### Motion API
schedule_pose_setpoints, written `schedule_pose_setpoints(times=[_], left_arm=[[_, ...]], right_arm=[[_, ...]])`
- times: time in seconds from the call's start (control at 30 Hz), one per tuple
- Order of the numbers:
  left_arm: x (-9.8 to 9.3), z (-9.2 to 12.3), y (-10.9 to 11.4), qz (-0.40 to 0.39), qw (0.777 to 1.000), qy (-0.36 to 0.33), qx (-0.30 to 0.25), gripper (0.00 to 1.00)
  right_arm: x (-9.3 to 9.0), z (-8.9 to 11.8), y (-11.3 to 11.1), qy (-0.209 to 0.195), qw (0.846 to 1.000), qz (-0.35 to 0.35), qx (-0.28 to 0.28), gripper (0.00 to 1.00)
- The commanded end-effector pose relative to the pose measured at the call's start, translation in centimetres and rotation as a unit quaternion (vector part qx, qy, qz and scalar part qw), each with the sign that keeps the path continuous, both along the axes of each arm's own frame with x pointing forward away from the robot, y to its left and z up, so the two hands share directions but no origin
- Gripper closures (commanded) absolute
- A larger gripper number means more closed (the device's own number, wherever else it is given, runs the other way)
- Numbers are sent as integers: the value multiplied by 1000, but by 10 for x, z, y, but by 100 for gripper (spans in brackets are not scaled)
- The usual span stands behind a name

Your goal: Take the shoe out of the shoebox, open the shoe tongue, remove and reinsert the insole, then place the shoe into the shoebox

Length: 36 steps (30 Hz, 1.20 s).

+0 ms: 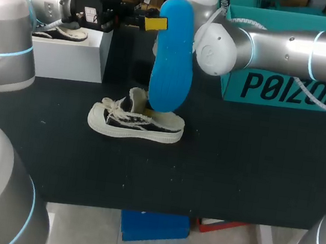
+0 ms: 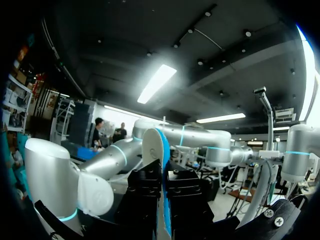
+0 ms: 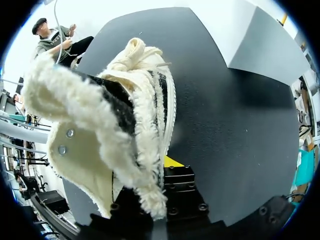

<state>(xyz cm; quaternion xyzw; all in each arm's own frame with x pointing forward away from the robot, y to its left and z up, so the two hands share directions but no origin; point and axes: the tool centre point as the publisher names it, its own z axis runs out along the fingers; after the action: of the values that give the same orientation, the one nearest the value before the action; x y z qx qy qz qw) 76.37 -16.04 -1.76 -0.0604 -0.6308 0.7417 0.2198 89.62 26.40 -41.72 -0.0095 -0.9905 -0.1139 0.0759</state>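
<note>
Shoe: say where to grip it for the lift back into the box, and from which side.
Probably the heel collar of the shoe, from above. It stands on its sole, opening up, and the fleece-lined rim there is a thin wall to pinch; laces crowd the toe end.

You had a black table with three things resting directly on it. The black-and-cream shoe sat on its sole near the middle, the teal shoebox stood at two o'clock from it, and a pale grey box at ten o'clock.
</note>
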Motion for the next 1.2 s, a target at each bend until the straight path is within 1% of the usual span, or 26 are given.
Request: schedule_pose_setpoints(times=[0.03, 0.2, 0.33, 0.43, 0.5, 0.57, 0.67, 0.7, 0.77, 0.8, 0.83, 0.87, 0.93, 1.0, 1.03, 1.07, 1.1, 1.13, 1.17, 1.2], left_arm=[[-2, 0, 0, 3, 1000, -1, 0, 100], [-2, 0, 0, 3, 1000, -1, 0, 100], [-2, 0, 0, 3, 1000, -1, 0, 100], [-2, 0, 0, 3, 1000, -1, 0, 100], [-2, 0, 0, 3, 1000, -1, 0, 100], [-2, 0, 0, 3, 1000, -1, 0, 100], [-2, 0, 0, 3, 1000, -1, 0, 100], [-2, 0, 0, 3, 1000, -1, 0, 100], [-2, 0, 0, 3, 1000, -1, 0, 100], [-2, 0, 0, 3, 1000, -1, 0, 100], [-2, 0, 0, 3, 1000, -1, 0, 100], [-2, 0, 0, 3, 1000, -1, 0, 100], [-2, 0, 0, 3, 1000, -1, 0, 100], [-2, 0, 0, 3, 1000, -1, 0, 100], [-2, 0, 0, 3, 1000, -1, 0, 100], [-2, 0, 0, 3, 1000, -1, 0, 100], [-2, 0, 0, 3, 1000, -1, 0, 100], [-2, 0, 0, 3, 1000, -1, 0, 100], [-2, 0, 0, 3, 1000, -1, 0, 100], [-2, 0, 0, 3, 1000, -1, 0, 100]], right_arm=[[1, 11, -9, -9, 999, -32, -16, 100], [7, 33, -21, -27, 995, -85, -37, 100], [12, 53, -28, -46, 989, -133, -52, 100], [15, 67, -31, -64, 981, -176, -56, 100], [17, 72, -34, -75, 973, -209, -68, 100], [19, 76, -37, -81, 961, -251, -76, 100], [21, 79, -42, -89, 940, -317, -91, 100], [20, 80, -44, -94, 928, -346, -99, 100], [18, 81, -47, -99, 914, -378, -107, 100], [17, 82, -49, -105, 902, -405, -110, 100], [16, 83, -51, -106, 896, -416, -112, 100], [14, 84, -52, -109, 888, -433, -114, 100], [11, 85, -55, -111, 861, -482, -116, 100], [7, 85, -56, -111, 839, -520, -114, 100], [5, 85, -56, -109, 831, -534, -112, 100], [3, 85, -56, -108, 814, -561, -109, 100], [1, 85, -57, -105, 804, -577, -102, 100], [-1, 85, -58, -106, 790, -595, -101, 100], [-3, 84, -58, -106, 783, -605, -97, 100], [-6, 83, -57, -103, 773, -619, -92, 100]])
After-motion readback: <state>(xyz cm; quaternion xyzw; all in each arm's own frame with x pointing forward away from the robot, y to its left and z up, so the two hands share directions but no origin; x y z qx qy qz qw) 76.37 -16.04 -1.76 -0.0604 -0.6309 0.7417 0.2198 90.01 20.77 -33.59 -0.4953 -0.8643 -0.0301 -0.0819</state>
